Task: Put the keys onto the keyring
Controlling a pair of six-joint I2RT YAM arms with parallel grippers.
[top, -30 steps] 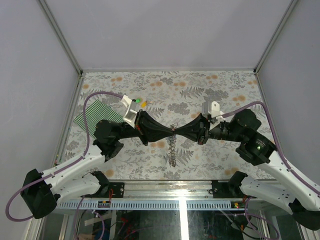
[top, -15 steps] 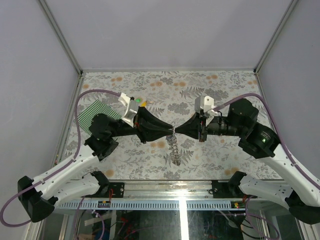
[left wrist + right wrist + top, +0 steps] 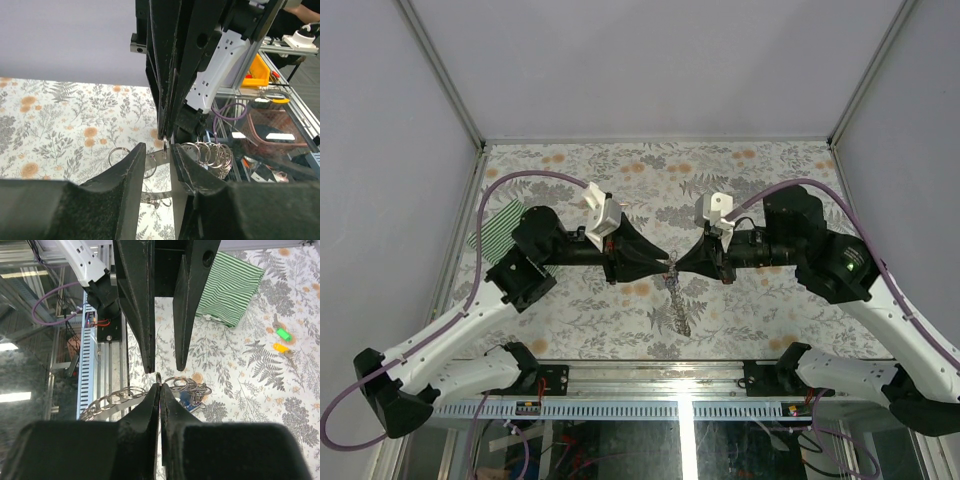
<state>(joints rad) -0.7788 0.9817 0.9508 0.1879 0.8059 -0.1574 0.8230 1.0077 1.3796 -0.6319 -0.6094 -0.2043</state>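
Right gripper [image 3: 159,389]: closed, its two tips pressed together on a small ring at one end of the keyring [image 3: 677,302].
Left gripper [image 3: 157,150]: jaws apart with a clear gap. It points straight at the right gripper, and the two sets of tips nearly meet above the middle of the table [image 3: 750,185].
Left fingers [image 3: 131,165]: in the left wrist view the pinched ring stands in the gap between them. Whether either finger touches it, I cannot tell.
Keyring: a chain of linked metal rings, lifted at the pinched end. In the top view it runs from the meeting tips toward the near edge of the table. Whether its lower end rests on the surface, I cannot tell.
Green key [image 3: 283,334]: lying loose on the table, well apart from both grippers and not on the keyring.
Yellow key [image 3: 281,347]: just beside the green one, also loose on the table.
Striped cloth [image 3: 230,287]: green and white, lying on the left part of the table near the two keys.
Table: covered with a grey leaf and orange flower print.
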